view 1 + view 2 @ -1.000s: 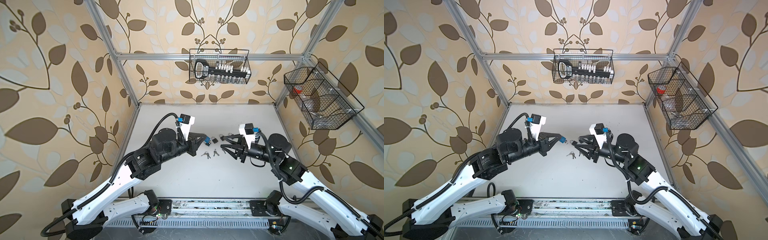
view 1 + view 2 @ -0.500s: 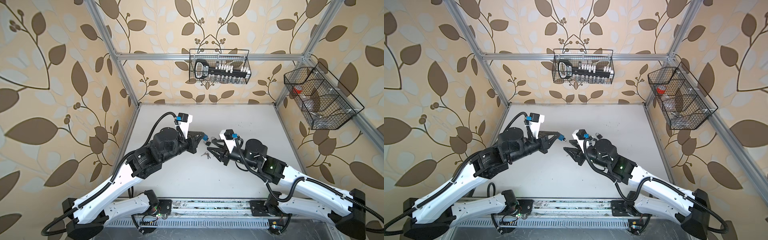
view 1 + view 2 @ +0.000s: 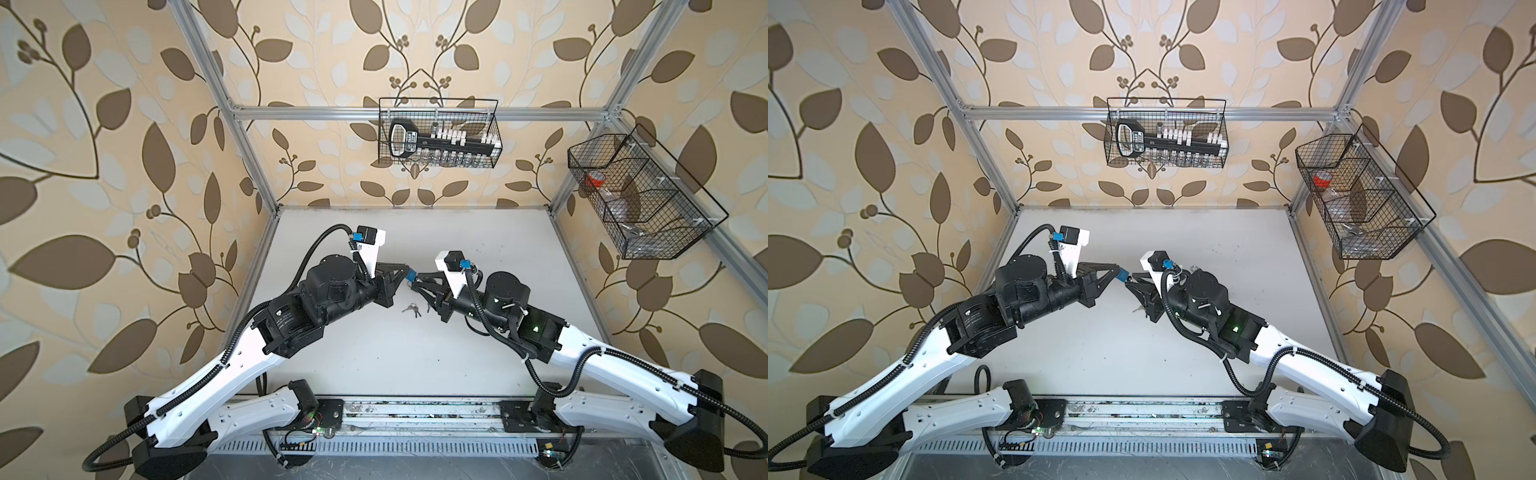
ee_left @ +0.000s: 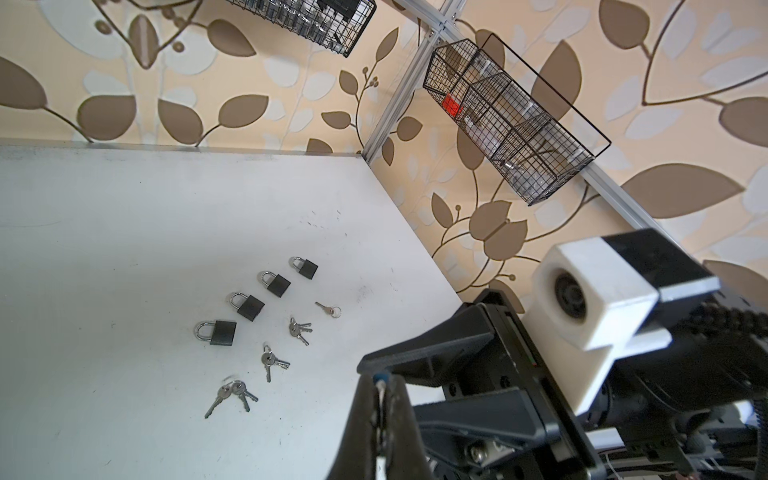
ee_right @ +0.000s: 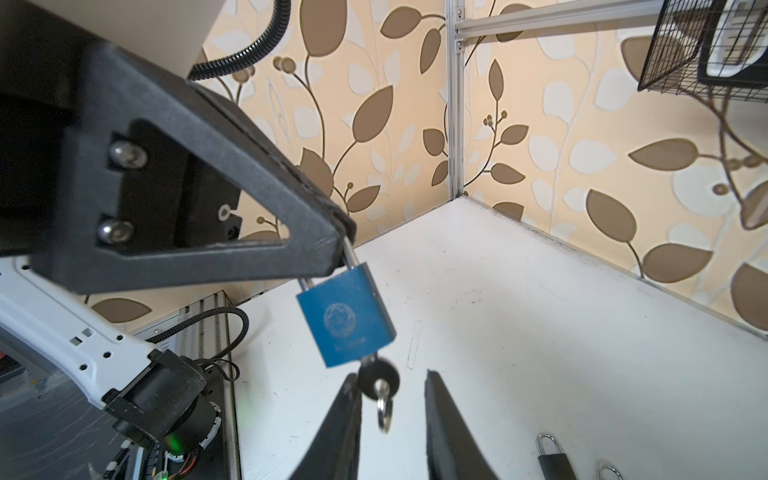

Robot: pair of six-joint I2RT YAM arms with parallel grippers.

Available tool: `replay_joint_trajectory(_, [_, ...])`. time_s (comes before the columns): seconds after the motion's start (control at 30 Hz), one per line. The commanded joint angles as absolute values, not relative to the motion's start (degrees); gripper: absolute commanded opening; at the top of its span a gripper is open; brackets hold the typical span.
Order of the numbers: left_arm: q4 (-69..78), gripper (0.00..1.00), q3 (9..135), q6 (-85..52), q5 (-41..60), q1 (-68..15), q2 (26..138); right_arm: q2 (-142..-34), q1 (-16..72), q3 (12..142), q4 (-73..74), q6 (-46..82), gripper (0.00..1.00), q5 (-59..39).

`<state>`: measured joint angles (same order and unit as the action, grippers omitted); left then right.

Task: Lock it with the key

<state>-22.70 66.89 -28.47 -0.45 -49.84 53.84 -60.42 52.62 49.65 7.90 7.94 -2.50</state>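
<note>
Left gripper (image 5: pixel 338 239) is clamped tight on the shackle of the blue padlock (image 5: pixel 347 316). The padlock hangs tilted in the air over the middle of the table (image 4: pixel 124 208). Key (image 5: pixel 379 377), black head, sits in the keyhole at the padlock's bottom, with a ring (image 5: pixel 383 411) dangling from it.

Right gripper (image 5: pixel 390 374) is partly open, jaws straddling the key head. One finger (image 5: pixel 347 415) is at or touching the head, the other stands off with a gap. No grip on the key. In both top views the two grippers meet tip to tip.

Back basket (image 3: pixel 492 129) on the rear wall holds a black-and-white rack of small pieces, details too small to tell. Side basket (image 3: pixel 665 245), divided, holds a red item in its far compartment and clear stuff in the rest.

On the table are a row of four black padlocks (image 4: pixel 249 306), three key bunches (image 4: pixel 272 361) just beside them and a single key (image 4: pixel 328 309). Bare white surface runs from there to the back wall and the side frame.
</note>
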Motion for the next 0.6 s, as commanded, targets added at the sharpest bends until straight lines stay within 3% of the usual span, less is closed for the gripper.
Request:
replay_joint_trajectory(0.0, [-19.9, 0.00, 67.1, -28.6, -0.1, -49.9, 53.2, -60.8, 52.9, 51.4, 9.0, 7.7, 0.25, -2.9])
replay_joint_trajectory(0.57, [-19.5, 0.00, 66.5, -28.8, -0.3, -49.9, 52.2, -59.7, 53.0, 50.3, 8.1, 9.8, 0.06, -2.0])
